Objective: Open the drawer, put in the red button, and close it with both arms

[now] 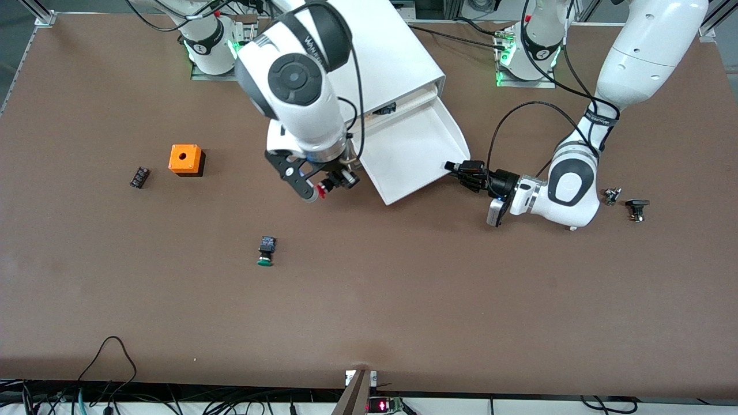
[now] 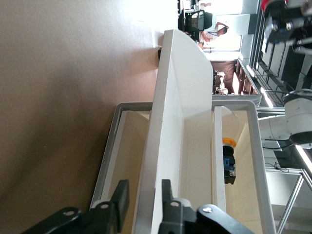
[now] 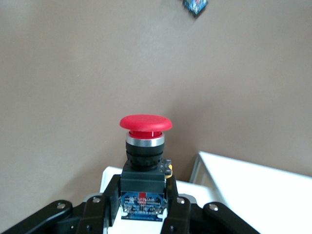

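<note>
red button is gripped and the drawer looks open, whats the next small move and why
Probably carry the red button sideways until it is over the open drawer, then lower it in. The right end effector is shut on the button but hangs over bare table beside the drawer's front edge, not over the tray. The left end effector sits at the drawer's front corner, fingers astride the front panel.

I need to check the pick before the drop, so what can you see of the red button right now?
The red button has a round, glossy red mushroom cap over a silver collar, a black neck and a black block body with a blue label face. It looks like plastic with a metal ring. The right end effector is shut on its body, fingers pressing both sides, cap pointing away from the wrist. It hangs in the air over the table beside the open white drawer, not yet inside.
</note>
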Controlling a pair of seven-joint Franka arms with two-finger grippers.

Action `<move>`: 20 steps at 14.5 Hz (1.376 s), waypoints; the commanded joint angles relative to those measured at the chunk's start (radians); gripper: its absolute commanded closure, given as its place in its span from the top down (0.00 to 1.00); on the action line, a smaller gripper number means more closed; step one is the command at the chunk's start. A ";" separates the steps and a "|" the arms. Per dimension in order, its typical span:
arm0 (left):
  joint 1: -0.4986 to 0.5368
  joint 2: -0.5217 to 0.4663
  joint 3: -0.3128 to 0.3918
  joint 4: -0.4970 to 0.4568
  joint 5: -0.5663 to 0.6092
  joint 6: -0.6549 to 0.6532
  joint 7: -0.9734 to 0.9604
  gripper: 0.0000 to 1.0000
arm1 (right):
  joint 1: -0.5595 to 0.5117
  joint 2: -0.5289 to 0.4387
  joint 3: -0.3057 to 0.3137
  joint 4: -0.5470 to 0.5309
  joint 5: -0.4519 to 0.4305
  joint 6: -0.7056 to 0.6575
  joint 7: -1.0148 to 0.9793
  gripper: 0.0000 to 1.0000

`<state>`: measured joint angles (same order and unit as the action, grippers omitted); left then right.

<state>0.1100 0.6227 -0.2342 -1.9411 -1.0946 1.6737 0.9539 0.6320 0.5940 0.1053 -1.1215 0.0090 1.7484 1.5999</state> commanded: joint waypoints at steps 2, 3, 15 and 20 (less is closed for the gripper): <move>0.016 -0.101 0.001 0.043 0.132 -0.023 -0.191 1.00 | 0.086 0.035 -0.010 0.029 0.012 0.095 0.201 0.00; 0.017 -0.127 0.001 0.066 0.181 -0.043 -0.275 1.00 | 0.109 0.046 -0.010 0.029 0.011 0.120 0.248 0.00; -0.007 -0.261 -0.030 0.352 0.902 -0.118 -0.940 1.00 | 0.252 0.217 -0.012 0.025 0.006 0.372 0.546 0.00; -0.049 -0.255 -0.028 0.473 1.137 -0.140 -0.929 1.00 | 0.256 0.237 -0.013 0.026 0.005 0.399 0.543 0.00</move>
<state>0.0809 0.3619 -0.2638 -1.5198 -0.0360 1.5639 0.0396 0.8797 0.8236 0.1031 -1.1223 0.0092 2.1437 2.1257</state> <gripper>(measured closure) 0.000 0.595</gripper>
